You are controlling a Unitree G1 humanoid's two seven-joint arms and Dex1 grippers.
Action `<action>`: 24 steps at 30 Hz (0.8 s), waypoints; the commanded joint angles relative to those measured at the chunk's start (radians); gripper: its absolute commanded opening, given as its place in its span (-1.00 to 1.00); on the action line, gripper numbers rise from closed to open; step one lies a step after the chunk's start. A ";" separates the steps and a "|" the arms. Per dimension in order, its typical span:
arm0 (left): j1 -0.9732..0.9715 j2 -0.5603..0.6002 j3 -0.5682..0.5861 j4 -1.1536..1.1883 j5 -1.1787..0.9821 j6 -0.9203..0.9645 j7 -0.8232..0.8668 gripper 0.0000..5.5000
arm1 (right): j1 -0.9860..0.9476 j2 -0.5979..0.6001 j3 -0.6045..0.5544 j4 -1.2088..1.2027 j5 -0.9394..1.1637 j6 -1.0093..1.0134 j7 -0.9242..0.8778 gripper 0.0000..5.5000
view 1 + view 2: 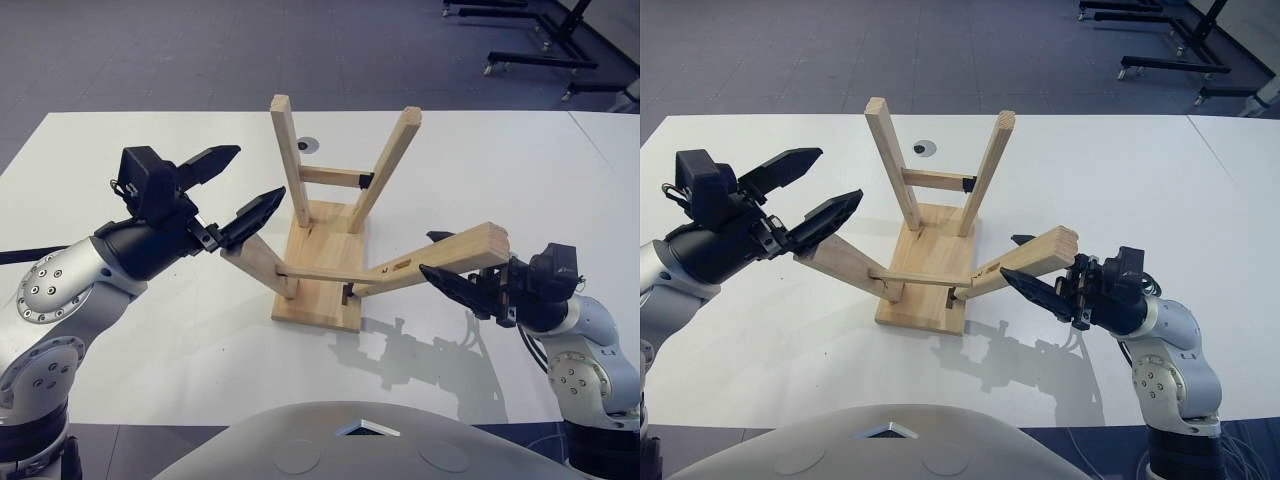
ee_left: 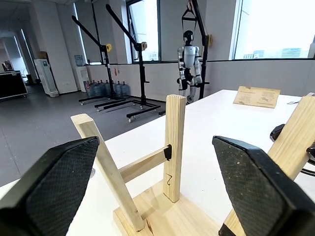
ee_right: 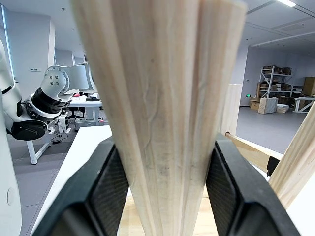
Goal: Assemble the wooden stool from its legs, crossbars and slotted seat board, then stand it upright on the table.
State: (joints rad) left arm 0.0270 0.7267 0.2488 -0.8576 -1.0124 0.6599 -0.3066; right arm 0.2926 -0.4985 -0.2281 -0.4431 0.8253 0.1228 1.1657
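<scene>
1. Here, my left gripper [image 1: 260, 171] gapes wide, its lower finger covering the tip of 1 splayed leg [image 1: 263, 263].
2. My right gripper [image 1: 428, 254] clamps the other leg [image 1: 455, 252], both slanting from the seat board [image 1: 328, 306] lying on the table [image 1: 500, 160].

Pale, grained wooden stool [image 1: 320, 305] on a plain white table [image 1: 520, 170]; jaws matte black, floor [image 1: 150, 50] dark grey

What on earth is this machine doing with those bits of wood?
It is building a wooden stool upside down. The seat board lies flat on the table, two far legs standing on it, joined by a crossbar. The right tool grips a near leg that leans outward, not yet linked by a second crossbar to the other near leg. The left tool is open by that leg, holding nothing.
</scene>
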 commanded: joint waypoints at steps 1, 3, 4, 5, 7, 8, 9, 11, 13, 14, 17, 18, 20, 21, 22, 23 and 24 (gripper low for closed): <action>0.020 0.030 -0.024 0.020 0.033 0.034 -0.015 0.53 | -0.016 -0.005 -0.007 -0.005 0.002 -0.005 -0.007 -0.25; 0.026 0.035 -0.028 0.023 0.045 0.032 -0.023 0.53 | -0.014 -0.004 -0.007 -0.007 0.002 -0.006 -0.010 -0.25; 0.027 0.035 -0.030 0.025 0.048 0.032 -0.023 0.53 | -0.014 -0.004 -0.008 -0.008 0.006 -0.005 -0.010 -0.25; 0.027 0.034 -0.032 0.027 0.049 0.030 -0.025 0.53 | -0.015 -0.004 -0.009 -0.013 0.012 -0.002 -0.013 -0.25; 0.028 0.032 -0.035 0.027 0.052 0.029 -0.026 0.53 | -0.019 -0.003 -0.009 -0.028 0.023 0.005 -0.021 -0.25; 0.031 0.031 -0.035 0.026 0.054 0.027 -0.026 0.53 | -0.021 -0.001 -0.004 -0.037 0.027 0.007 -0.025 -0.25; 0.033 0.030 -0.036 0.026 0.056 0.025 -0.027 0.53 | -0.020 0.001 0.002 -0.041 0.027 0.006 -0.026 -0.25; 0.038 0.028 -0.034 0.026 0.056 0.023 -0.027 0.53 | -0.008 0.000 0.023 -0.038 0.015 0.000 -0.002 -0.25; 0.038 0.026 -0.036 0.028 0.056 0.021 -0.029 0.53 | 0.008 -0.002 0.039 -0.028 -0.001 -0.009 0.025 -0.25; 0.037 0.026 -0.038 0.028 0.059 0.020 -0.031 0.53 | 0.014 -0.002 0.042 -0.020 -0.008 -0.015 0.035 -0.25; 0.040 0.021 -0.037 0.027 0.060 0.018 -0.031 0.53 | 0.023 -0.018 0.039 -0.012 -0.018 -0.020 0.060 -0.25; 0.045 0.019 -0.035 0.025 0.060 0.017 -0.028 0.53 | 0.025 -0.026 0.041 -0.010 -0.024 -0.021 0.073 -0.25; 0.051 0.014 -0.037 0.023 0.063 0.015 -0.025 0.53 | 0.028 -0.035 0.049 0.005 -0.042 -0.035 0.094 -0.25; 0.053 0.013 -0.039 0.020 0.063 0.014 -0.023 0.53 | 0.029 -0.038 0.050 0.011 -0.047 -0.042 0.100 -0.25; 0.054 0.013 -0.040 0.019 0.063 0.013 -0.021 0.53 | 0.026 -0.040 0.050 0.015 -0.049 -0.047 0.102 -0.25; 0.056 0.012 -0.040 0.016 0.062 0.012 -0.018 0.53 | 0.019 -0.044 0.047 0.015 -0.050 -0.050 0.102 -0.25; 0.059 0.011 -0.041 0.013 0.061 0.011 -0.016 0.53 | 0.010 -0.047 0.043 0.012 -0.050 -0.052 0.098 -0.25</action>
State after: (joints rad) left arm 0.0475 0.7316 0.2376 -0.8561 -0.9779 0.6284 -0.3316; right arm 0.3145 -0.5233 -0.1851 -0.4396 0.8028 0.0684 1.2655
